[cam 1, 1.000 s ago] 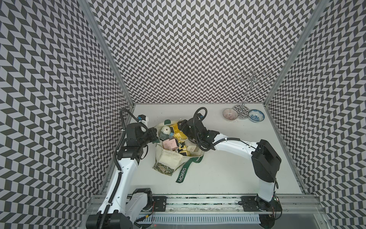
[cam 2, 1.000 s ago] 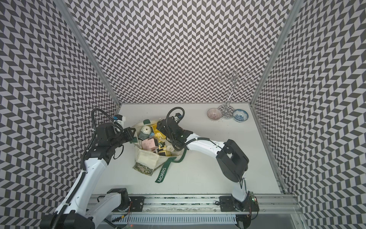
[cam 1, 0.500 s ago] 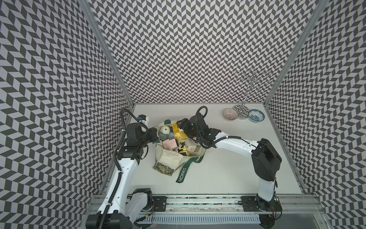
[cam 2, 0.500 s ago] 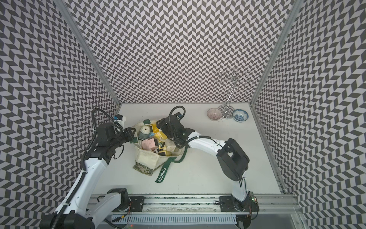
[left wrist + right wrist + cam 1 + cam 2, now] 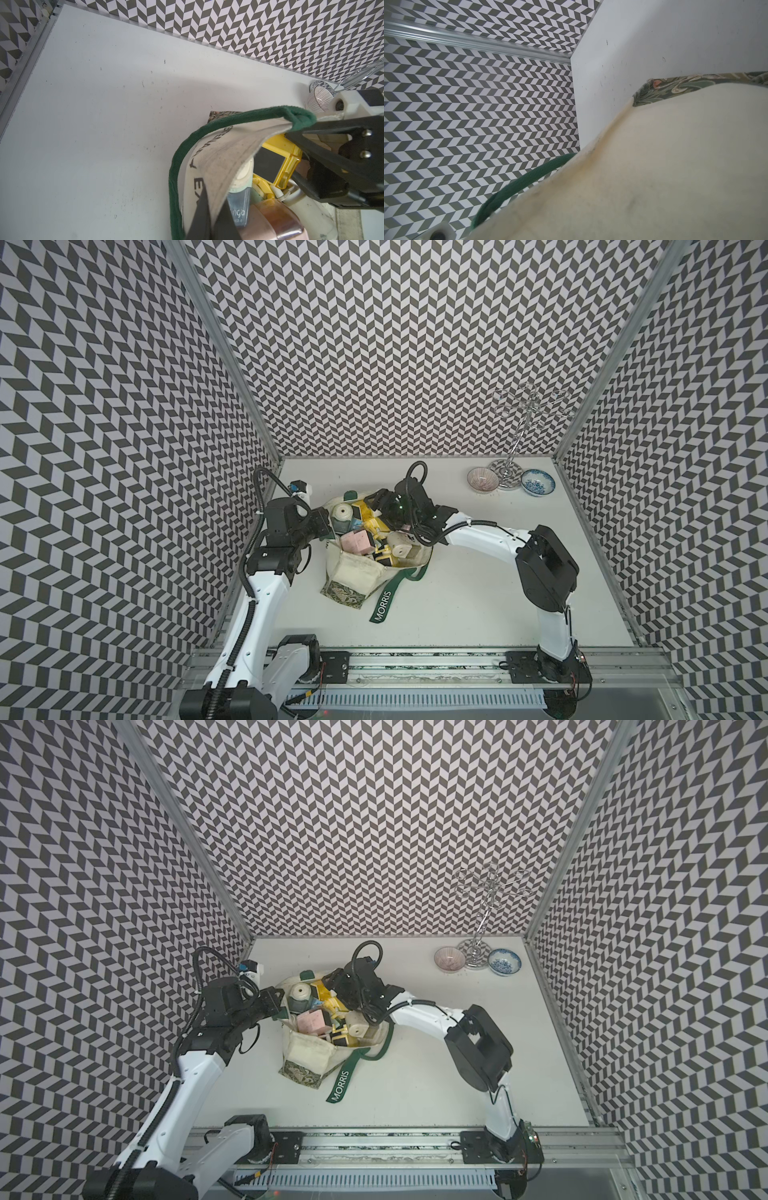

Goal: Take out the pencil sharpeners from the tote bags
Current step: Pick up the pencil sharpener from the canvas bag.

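The left tool [image 5: 322, 522] is pressed together on the rim of the tote bag [image 5: 357, 576] in both top views, holding its mouth up. The right tool [image 5: 377, 506] reaches into that mouth from the far side. The pencil sharpeners [image 5: 356, 541] lie heaped inside the bag, with none out on the desk [image 5: 478, 605]. They look tightly packed, so one pulled at an angle may jam against its neighbours and drag the whole bag. A green strap [image 5: 384, 601] trails toward the front. Two bowls [image 5: 482, 480] and a wire stand [image 5: 517, 439] sit close together in the far corner.

In the left wrist view, the left tool pinches canvas. The right tool's jaws stand spread just beside a yellow sharpener [image 5: 276, 160], with nothing plainly clamped. The raised rim crowds that reach, so the jaws could close on cloth. If the left pinch slips, the mouth would probably fall shut.

The right wrist view shows canvas, the leafy band [image 5: 695, 87], green strap, desk and wall, and its own tool is hidden.
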Robot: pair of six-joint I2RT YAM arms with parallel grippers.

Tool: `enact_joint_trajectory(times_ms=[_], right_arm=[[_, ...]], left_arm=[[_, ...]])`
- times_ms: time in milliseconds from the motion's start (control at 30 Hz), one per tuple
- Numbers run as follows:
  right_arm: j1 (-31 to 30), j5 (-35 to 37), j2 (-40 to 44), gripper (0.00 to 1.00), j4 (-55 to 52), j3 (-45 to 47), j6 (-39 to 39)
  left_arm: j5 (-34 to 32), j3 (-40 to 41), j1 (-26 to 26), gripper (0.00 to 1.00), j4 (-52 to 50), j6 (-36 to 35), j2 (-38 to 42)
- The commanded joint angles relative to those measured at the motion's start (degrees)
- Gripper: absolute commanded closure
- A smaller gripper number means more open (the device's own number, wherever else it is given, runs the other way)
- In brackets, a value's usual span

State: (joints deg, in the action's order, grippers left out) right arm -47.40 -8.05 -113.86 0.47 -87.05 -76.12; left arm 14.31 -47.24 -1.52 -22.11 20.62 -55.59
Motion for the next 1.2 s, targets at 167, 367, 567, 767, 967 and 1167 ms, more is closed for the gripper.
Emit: enact_joint_trajectory(times_ms=[167,367,567,767,967,1167], right_arm=[[0.87,-2.58,-2.72,0.29,-1.20,0.50,-2.58],[0.90,-2.41,-3.04,0.38,-0.48,0.75,-2.96],[0.98,-2.36,-2.74,0.51,0.58,0.85,-1.49],[1.06,-2.21,-3.07,0.49,0.41,-0.94,3.33],[1.25,-4.56,-4.51,0.40,2.77,-1.91,6.71],[1.43,-5.70,-4.45,0.45,5.53,-1.99,9.80]], left_arm=[[-1.15,-0.29,0.50,1.00,2.33,-0.67,2.05],[-1.72,-0.22,0.88,1.00,2.25,-0.76,2.14],[-1.99,-0.29,1.20,1.00,2.16,-0.85,2.11],[-1.86,-0.22,1.34,1.00,2.16,-0.85,2.07],[-1.85,-0.19,1.42,1.00,2.16,-0.90,2.03],[-2.26,-0.20,1.52,1.00,2.05,-0.86,1.98]])
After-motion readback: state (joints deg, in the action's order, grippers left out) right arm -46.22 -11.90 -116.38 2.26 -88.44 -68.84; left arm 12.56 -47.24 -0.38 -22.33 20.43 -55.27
